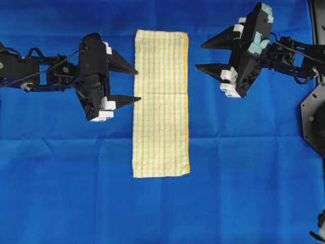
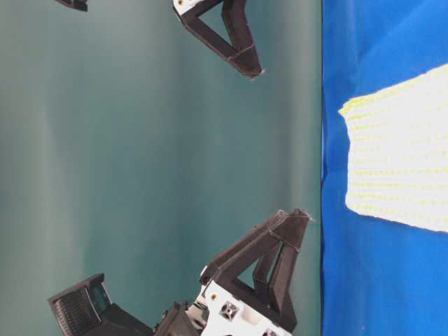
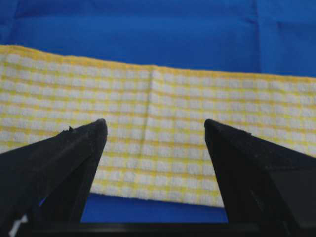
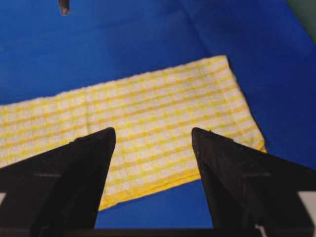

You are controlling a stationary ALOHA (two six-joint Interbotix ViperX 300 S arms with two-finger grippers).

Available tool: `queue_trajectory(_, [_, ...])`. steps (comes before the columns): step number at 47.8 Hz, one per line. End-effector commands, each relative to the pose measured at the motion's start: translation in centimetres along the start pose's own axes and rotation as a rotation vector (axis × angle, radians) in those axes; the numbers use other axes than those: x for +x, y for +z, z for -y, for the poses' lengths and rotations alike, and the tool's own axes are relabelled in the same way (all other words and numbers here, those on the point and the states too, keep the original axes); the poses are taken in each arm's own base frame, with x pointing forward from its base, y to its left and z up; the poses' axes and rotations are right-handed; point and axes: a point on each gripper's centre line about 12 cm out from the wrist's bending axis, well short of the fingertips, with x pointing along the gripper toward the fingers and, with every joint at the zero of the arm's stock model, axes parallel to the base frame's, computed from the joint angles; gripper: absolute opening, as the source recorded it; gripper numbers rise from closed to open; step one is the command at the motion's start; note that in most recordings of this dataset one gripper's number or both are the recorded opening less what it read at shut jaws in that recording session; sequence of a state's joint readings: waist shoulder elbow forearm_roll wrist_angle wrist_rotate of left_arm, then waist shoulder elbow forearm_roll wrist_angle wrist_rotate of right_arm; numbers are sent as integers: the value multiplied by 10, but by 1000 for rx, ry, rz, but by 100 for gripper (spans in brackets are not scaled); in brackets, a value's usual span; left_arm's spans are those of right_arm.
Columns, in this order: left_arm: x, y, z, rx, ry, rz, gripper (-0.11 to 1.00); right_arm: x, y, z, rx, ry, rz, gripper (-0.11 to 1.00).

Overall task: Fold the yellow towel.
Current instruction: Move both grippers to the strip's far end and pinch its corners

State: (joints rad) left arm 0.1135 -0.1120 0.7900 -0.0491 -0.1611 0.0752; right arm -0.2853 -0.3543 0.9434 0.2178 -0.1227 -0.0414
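The yellow towel [image 1: 161, 103] lies flat as a long narrow strip down the centre of the overhead view, on the blue cloth [image 1: 61, 193] that covers the table. Its narrow shape suggests it is already folded lengthwise, though the layers cannot be made out. It reaches from near the top of the frame to below the middle, with a faint crease across it in the left wrist view.

The left gripper [image 1: 130, 84] sits at centre left, its jaws spread wide and empty, the tips at the towel's left long edge. The right gripper [image 1: 205, 55] sits at upper right, also spread wide and holding nothing, its tips just clear of the right long edge. In the table-level view both hang above the surface.

The step in hand looks like the approach for another fold. Next, each gripper probably needs to come down onto the cloth and pinch an edge or corner cleanly, catching only the towel and not the blue cloth beneath, then carry it over to shorten the strip.

No containers are in view.
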Motion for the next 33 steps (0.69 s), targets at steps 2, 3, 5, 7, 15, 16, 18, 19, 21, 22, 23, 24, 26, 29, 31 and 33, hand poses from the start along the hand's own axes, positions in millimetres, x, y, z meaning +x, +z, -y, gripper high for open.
queue_trajectory(2, [-3,11,-7,-12,18,39,75,6,9,2,9,-10,22,67])
queue_trajectory(3, [-3,12,-9,-15,24,42,75,9,9,4,11,-15,18,67])
queue_trajectory(5, [-2,13,-16,-23,39,48,76,13,10,7,15,-26,12,67])
queue_trajectory(7, [0,13,-22,-28,55,55,76,19,10,12,21,-41,3,67])
queue_trajectory(15, [14,2,-63,-73,153,54,82,43,10,36,54,-107,-34,74])
queue_trajectory(16, [16,1,-69,-79,166,57,82,47,9,40,57,-116,-42,75])
queue_trajectory(18, [21,-5,-80,-91,190,51,83,56,6,49,69,-138,-59,77])
queue_trajectory(19, [24,-6,-85,-97,201,52,83,59,5,52,74,-146,-67,78])
queue_trajectory(21, [30,-12,-95,-107,221,42,84,66,2,59,82,-161,-81,79])
queue_trajectory(22, [33,-14,-99,-113,231,39,84,69,0,62,87,-168,-89,79])
queue_trajectory(23, [36,-18,-103,-117,238,31,83,72,-3,65,91,-176,-99,78])
queue_trajectory(24, [41,-22,-109,-124,250,24,83,75,-5,68,95,-182,-109,78])
queue_trajectory(26, [46,-27,-116,-133,262,10,83,82,-10,76,107,-199,-124,78])
queue_trajectory(29, [55,-36,-127,-147,281,-11,83,91,-18,84,121,-217,-149,78])
queue_trajectory(31, [60,-43,-133,-155,291,-23,83,96,-22,88,131,-226,-163,78])
queue_trajectory(33, [67,-50,-139,-163,301,-36,83,101,-26,91,140,-233,-175,78])
